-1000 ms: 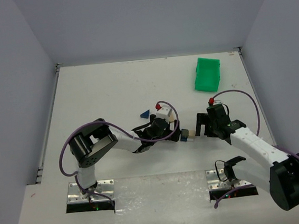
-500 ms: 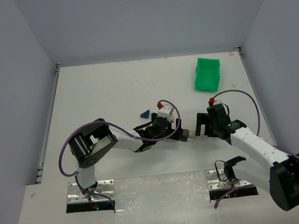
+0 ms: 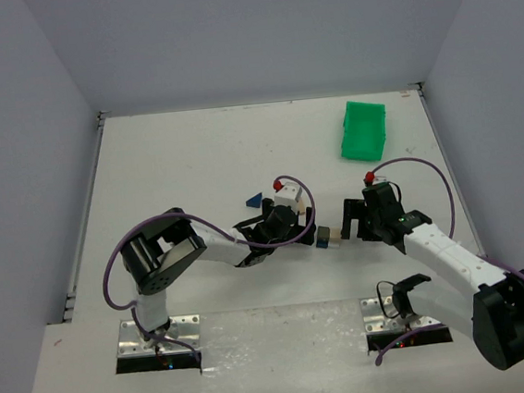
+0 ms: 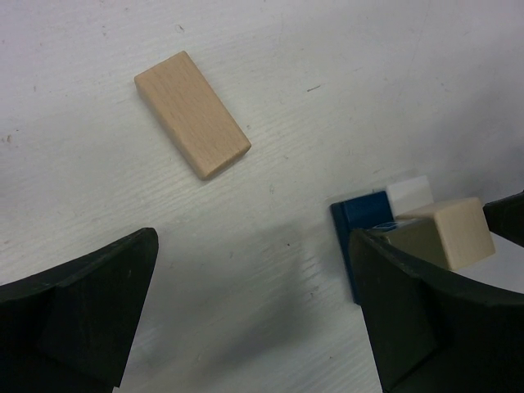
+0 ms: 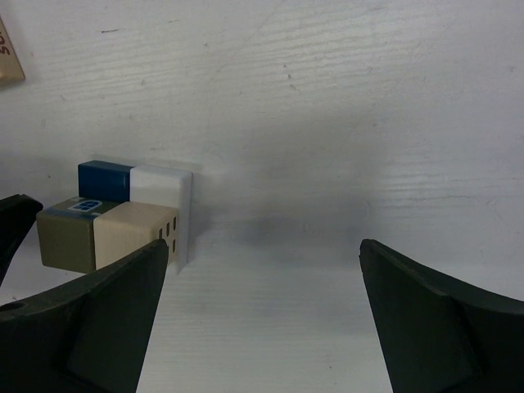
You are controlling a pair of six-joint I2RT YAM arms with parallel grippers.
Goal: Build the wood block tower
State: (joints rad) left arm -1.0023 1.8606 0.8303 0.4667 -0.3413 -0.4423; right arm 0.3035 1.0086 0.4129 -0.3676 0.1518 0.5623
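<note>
Both claws gaped wide apart and gripped nothing. Between the left claw (image 3: 307,228) and the right claw (image 3: 349,218), low on the white worktop (image 3: 193,157), sat the small tower of wooden blocks (image 5: 123,214): a dark blue block (image 5: 105,178) and a white block (image 5: 162,187) side by side, with a tan cube (image 5: 123,237) resting on them. In the left wrist view the tower lay hard by the right-hand finger, off the middle of the gap; in the right wrist view it lay by the left-hand finger. A loose tan rectangular wooden block (image 4: 192,115) lay flat ahead of the left claw, apart from the tower, its long axis slanting across the line between the fingers. The left arm looked the nearer to it, and that wrist would probably need turning to span its short sides. A dark blue wooden wedge (image 3: 255,200) lay beyond the left arm, not yet placed.
</note>
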